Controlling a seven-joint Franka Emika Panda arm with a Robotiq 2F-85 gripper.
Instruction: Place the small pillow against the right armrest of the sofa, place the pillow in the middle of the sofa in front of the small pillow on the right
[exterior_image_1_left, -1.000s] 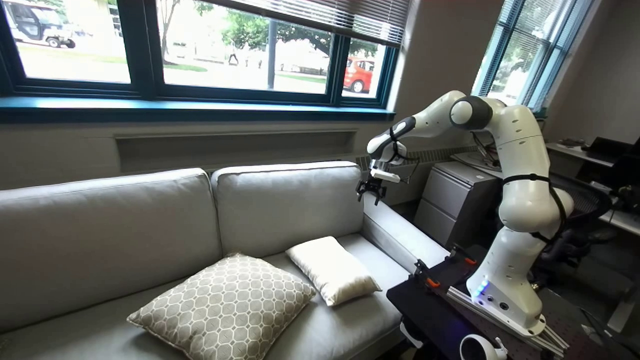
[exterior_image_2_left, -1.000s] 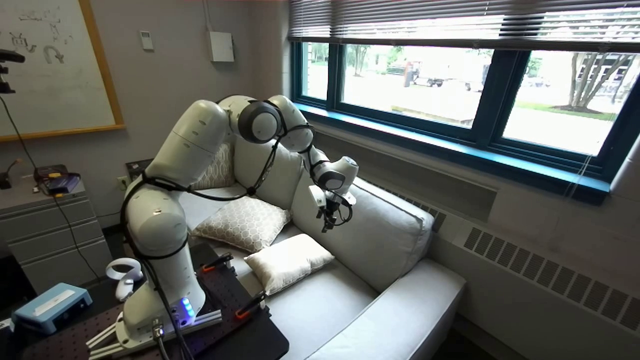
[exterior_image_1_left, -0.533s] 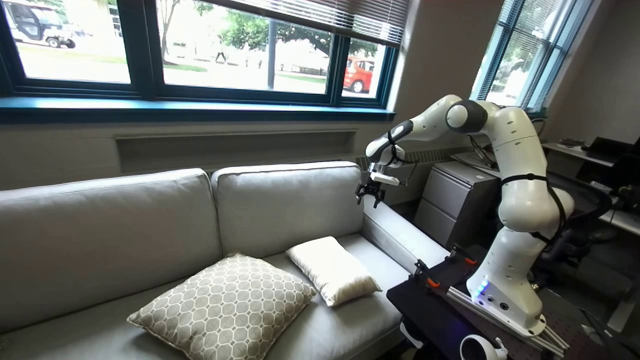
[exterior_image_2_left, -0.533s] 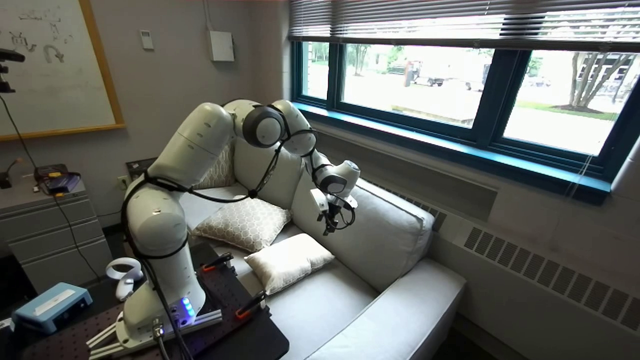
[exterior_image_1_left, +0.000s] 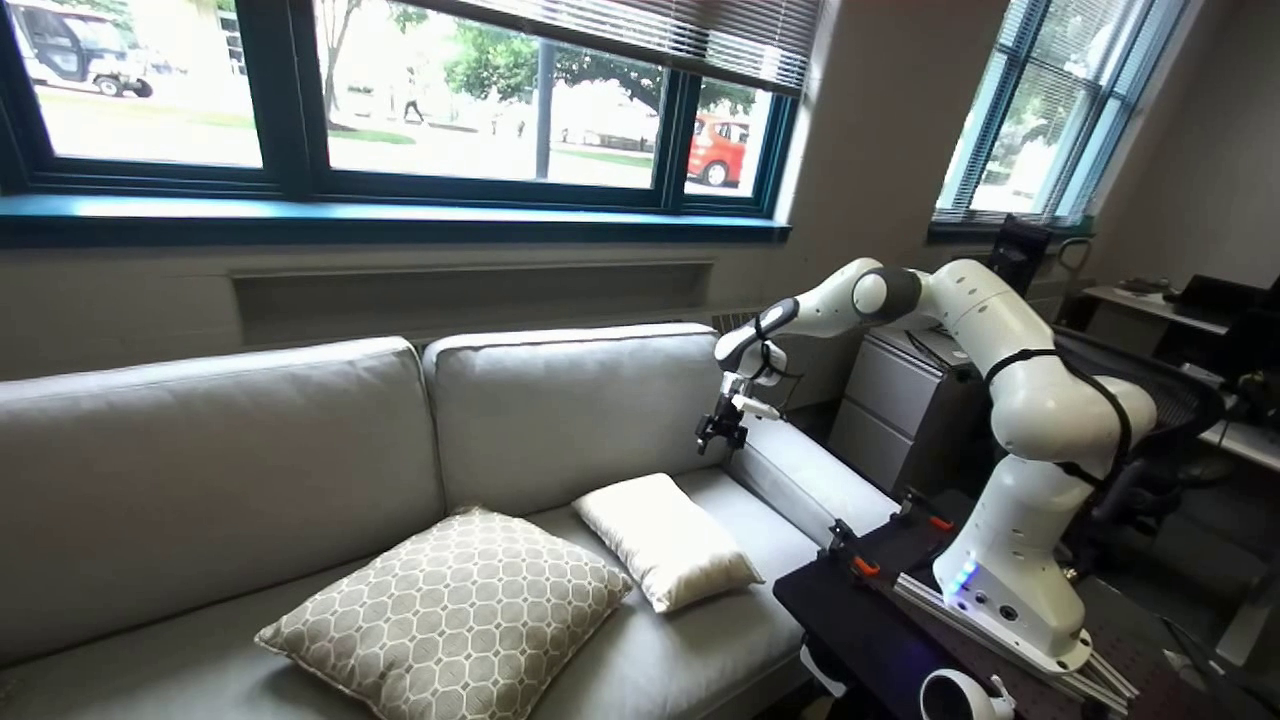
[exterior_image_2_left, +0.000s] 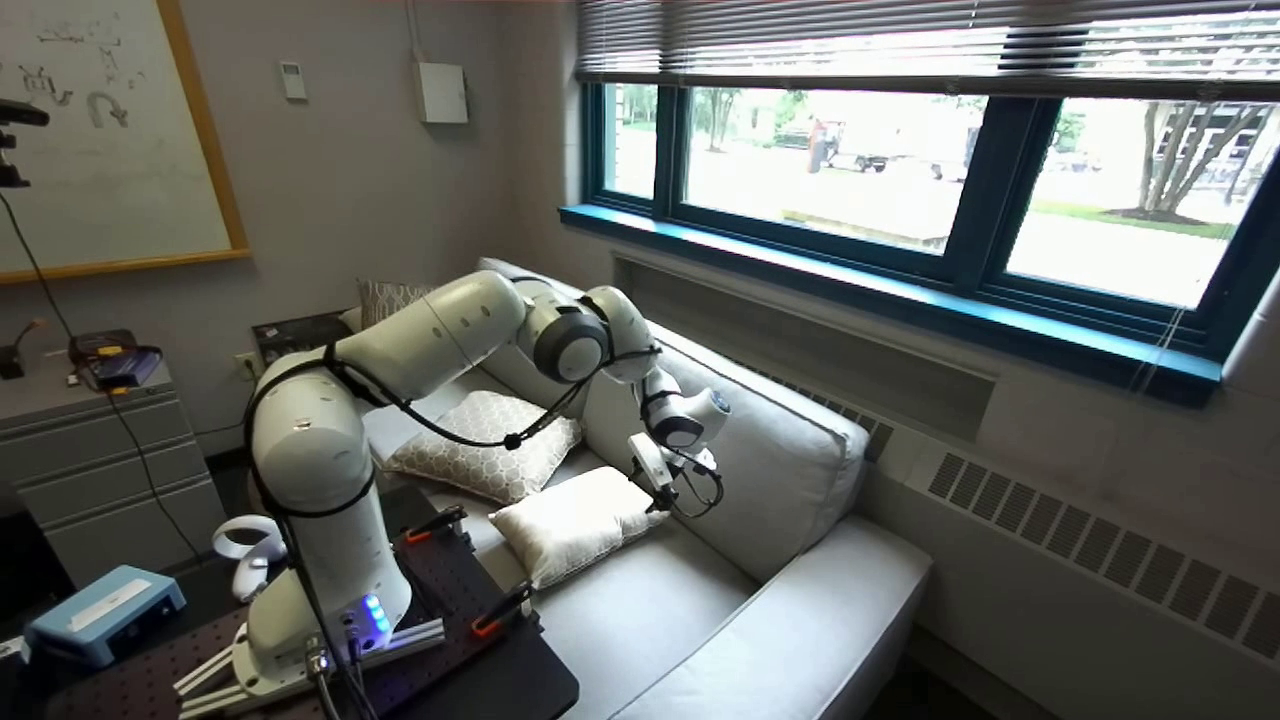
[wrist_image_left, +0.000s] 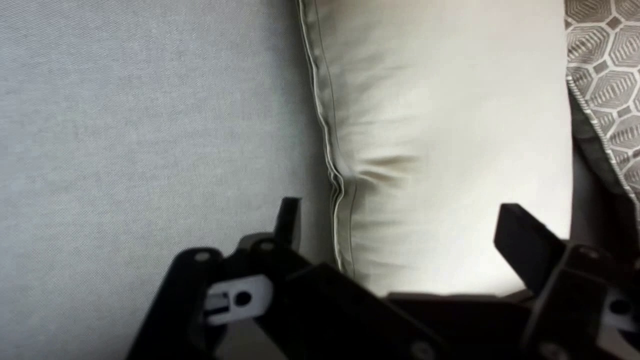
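- Off-white, the small pillow (wrist_image_left: 450, 125) takes up the middle of the wrist view, lying ahead of the pincer (wrist_image_left: 400, 202), whose fingers (wrist_image_left: 525, 245) stand spread wide. One is over the grey upholstery of the sofa (wrist_image_left: 150, 125), its mate over that pillow, with the seamed edge between them. Past the latter shows an edge of the patterned pillow (wrist_image_left: 612, 105). Whether the pincer touches anything, we cannot tell.
- In an exterior view, we find the pincer hanging before a back cushion (exterior_image_1_left: 570, 410). The small pillow rests on the seat (exterior_image_1_left: 735, 505) below and to the left of it, the patterned pillow farther left, and the right armrest (exterior_image_1_left: 820, 480) to its right.
- In an exterior view, we see the pincer right by a corner of the small pillow, with seat between pincer and armrest. Well left of the pincer, beside the arm (exterior_image_2_left: 440, 325), a white controller (exterior_image_2_left: 250, 578) rests on the table (exterior_image_2_left: 530, 675).
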